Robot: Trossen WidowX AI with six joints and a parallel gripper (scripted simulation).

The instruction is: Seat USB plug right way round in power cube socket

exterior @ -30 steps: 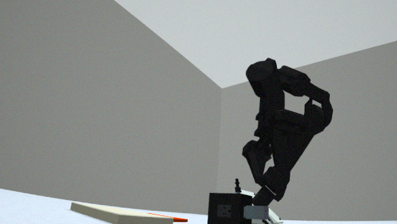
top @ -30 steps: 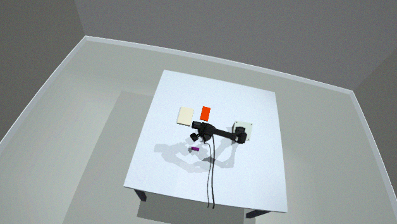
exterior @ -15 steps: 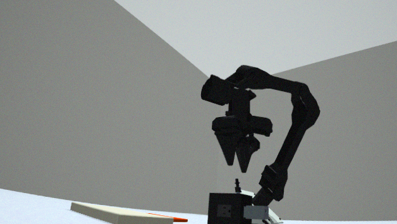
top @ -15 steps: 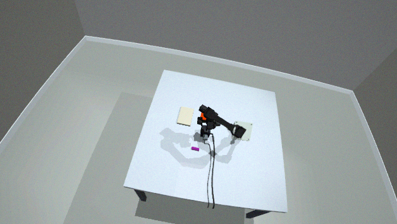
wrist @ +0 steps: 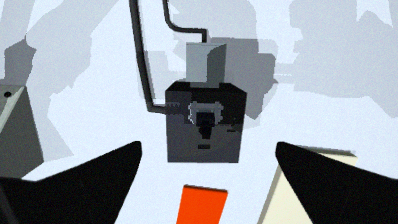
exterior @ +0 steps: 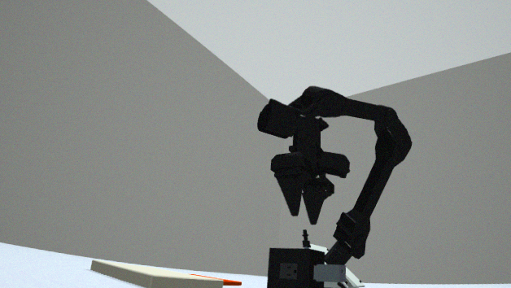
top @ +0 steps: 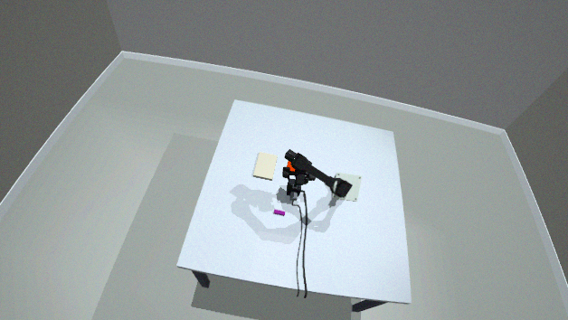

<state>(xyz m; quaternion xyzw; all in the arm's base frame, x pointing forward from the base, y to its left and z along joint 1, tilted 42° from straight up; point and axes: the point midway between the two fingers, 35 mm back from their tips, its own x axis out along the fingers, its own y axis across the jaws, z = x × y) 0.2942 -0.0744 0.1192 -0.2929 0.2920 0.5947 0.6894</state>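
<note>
The black power cube (exterior: 278,264) (wrist: 180,145) stands under my gripper. The dark USB plug (exterior: 305,237) (wrist: 205,118) stands upright out of its top; a pale metal piece surrounds it in the wrist view. How deep it sits and which way round it is cannot be told. My gripper (exterior: 303,220) (wrist: 209,148) is open and empty, pointing down above the plug. In the wrist view the fingertips are on either side and lower in the picture than the plug. In the top view the arm hides much of the cube and the plug.
A grey block (exterior: 329,272) (wrist: 197,62) with a cable sits on the cube's side; a second cable runs beside it. An orange slab (top: 290,166) (wrist: 202,205), a cream block (top: 265,165) (exterior: 122,270) (wrist: 285,200) and a purple stick (top: 279,212) lie nearby.
</note>
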